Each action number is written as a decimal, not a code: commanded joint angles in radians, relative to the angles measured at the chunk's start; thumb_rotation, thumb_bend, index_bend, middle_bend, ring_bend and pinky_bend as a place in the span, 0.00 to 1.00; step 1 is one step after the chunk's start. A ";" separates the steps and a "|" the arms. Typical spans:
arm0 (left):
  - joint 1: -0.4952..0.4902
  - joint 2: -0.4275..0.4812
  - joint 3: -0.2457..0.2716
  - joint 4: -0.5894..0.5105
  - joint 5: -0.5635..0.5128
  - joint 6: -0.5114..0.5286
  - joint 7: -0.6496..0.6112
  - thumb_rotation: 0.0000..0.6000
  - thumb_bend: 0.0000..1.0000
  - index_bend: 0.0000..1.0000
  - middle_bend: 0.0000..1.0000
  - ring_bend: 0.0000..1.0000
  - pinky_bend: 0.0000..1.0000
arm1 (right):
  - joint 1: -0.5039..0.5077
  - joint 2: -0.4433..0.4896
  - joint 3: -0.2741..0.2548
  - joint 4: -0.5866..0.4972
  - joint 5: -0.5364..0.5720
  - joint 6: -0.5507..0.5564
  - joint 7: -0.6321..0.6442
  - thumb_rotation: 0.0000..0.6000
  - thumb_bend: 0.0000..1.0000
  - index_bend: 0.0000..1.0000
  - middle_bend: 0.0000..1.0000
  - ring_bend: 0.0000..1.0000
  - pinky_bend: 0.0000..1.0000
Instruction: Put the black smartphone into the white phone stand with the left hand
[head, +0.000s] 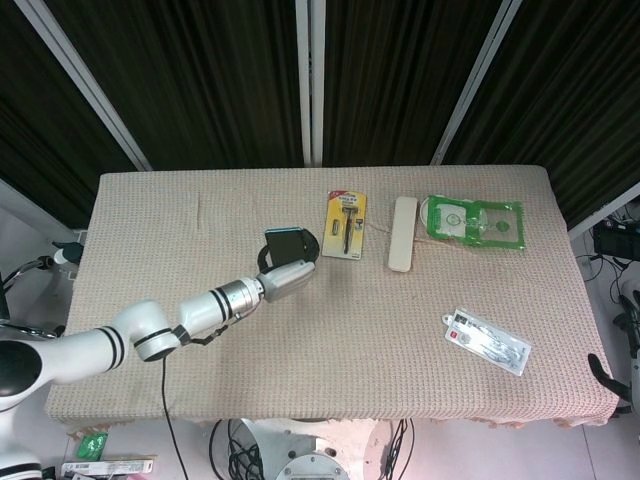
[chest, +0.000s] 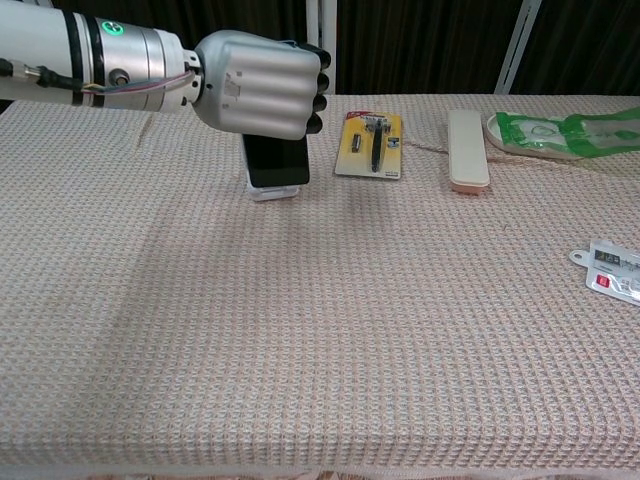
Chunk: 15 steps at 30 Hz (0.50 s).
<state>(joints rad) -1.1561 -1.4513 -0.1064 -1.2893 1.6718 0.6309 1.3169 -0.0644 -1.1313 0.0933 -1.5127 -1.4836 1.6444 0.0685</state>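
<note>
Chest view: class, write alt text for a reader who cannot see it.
The left hand holds the black smartphone upright at the white phone stand on a woven tablecloth. To the right lie a razor pack and a white bar.
</note>
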 joint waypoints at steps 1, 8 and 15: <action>-0.004 -0.002 0.002 0.011 -0.002 -0.001 -0.002 1.00 0.40 0.64 0.61 0.53 0.45 | -0.001 0.000 0.001 0.004 0.001 0.000 0.003 1.00 0.18 0.00 0.00 0.00 0.00; -0.001 0.003 0.002 0.024 -0.031 -0.003 -0.010 1.00 0.40 0.64 0.61 0.53 0.45 | 0.000 -0.001 0.001 0.010 0.001 -0.005 0.010 1.00 0.18 0.00 0.00 0.00 0.00; 0.014 -0.010 0.007 0.015 -0.074 0.004 -0.019 1.00 0.40 0.64 0.61 0.53 0.44 | 0.003 -0.002 0.003 0.010 0.008 -0.016 0.007 1.00 0.18 0.00 0.00 0.00 0.00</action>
<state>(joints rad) -1.1428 -1.4607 -0.0997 -1.2735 1.5986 0.6339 1.2984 -0.0615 -1.1332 0.0962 -1.5026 -1.4764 1.6293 0.0760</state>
